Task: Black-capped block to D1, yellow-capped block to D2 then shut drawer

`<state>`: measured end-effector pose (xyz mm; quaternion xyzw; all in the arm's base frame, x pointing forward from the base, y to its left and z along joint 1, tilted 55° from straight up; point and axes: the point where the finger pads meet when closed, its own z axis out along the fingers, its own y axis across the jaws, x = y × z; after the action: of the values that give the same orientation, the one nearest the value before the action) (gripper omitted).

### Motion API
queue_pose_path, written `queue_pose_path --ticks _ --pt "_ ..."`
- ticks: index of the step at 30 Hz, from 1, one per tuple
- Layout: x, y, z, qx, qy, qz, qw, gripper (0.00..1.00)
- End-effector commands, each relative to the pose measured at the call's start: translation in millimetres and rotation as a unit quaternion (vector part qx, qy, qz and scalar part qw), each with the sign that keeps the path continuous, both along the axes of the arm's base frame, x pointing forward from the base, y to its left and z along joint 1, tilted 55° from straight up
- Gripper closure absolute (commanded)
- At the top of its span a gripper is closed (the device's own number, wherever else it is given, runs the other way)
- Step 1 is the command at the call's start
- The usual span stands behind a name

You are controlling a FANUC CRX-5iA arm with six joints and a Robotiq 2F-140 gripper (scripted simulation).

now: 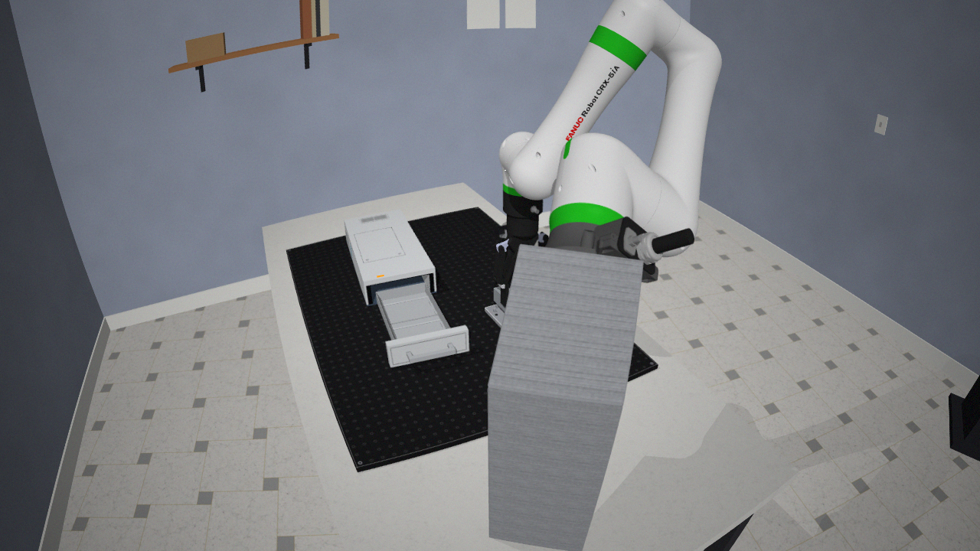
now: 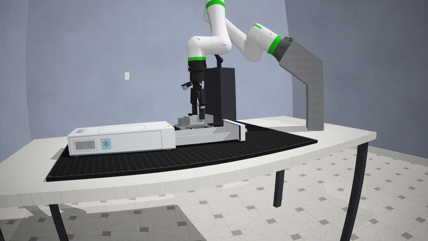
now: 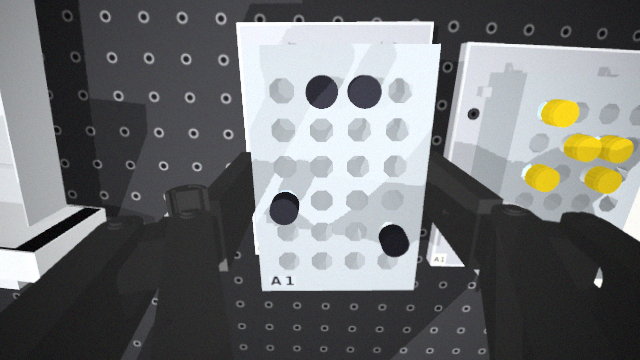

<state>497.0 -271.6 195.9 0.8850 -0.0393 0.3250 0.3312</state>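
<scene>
Gripper (image 1: pixel 504 291) (image 2: pixel 198 116) (image 3: pixel 338 175), two-fingered, black, pointing down: clamped on the black-capped cooling block (image 1: pixel 498 295) (image 2: pixel 192 120) (image 3: pixel 340 150), one finger against either long side. Whether this block is seated flat in its slot: cannot tell.

Black caps (image 3: pixel 364 92), four: two side by side in the far row, one at left and one at right among the nearer rows, by the wrist view. Label "A1" at that block's near left corner.

Slot plate (image 1: pixel 493 314) (image 3: pixel 243 75), pale, one: below the clamped block, its left and far edges showing past it in the wrist view.

Yellow-capped cooling block (image 3: pixel 500 170): to the right of the clamped one in the wrist view, apart from it; five yellow caps (image 3: pixel 560 113) visible.

Cooler COLD (image 1: pixel 390 246) (image 2: pixel 119 138), white: at left on the black perforated board (image 1: pixel 411 411) (image 2: pixel 179 157) (image 3: pixel 150 45). Lamp (image 1: pixel 380 275) (image 2: pixel 168 126) lit orange.

Drawer (image 1: pixel 428 347) (image 2: pixel 206 137) (image 3: pixel 30 125), pale, handled front: standing well out of the cooler, toward the near side in the top view.

Pedestal (image 1: pixel 561 321) (image 2: pixel 315 89), grey: carries the white arm (image 1: pixel 589 102) (image 2: pixel 209 45)
</scene>
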Motion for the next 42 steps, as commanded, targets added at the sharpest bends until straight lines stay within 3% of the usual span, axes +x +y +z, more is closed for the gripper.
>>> queue_pose_path --ticks 1,42 --pt "0.4 0.1 0.5 0.000 -0.001 0.000 1.000 0.90" --pt "3.2 -3.2 -2.5 0.000 -0.001 0.000 1.000 0.90"
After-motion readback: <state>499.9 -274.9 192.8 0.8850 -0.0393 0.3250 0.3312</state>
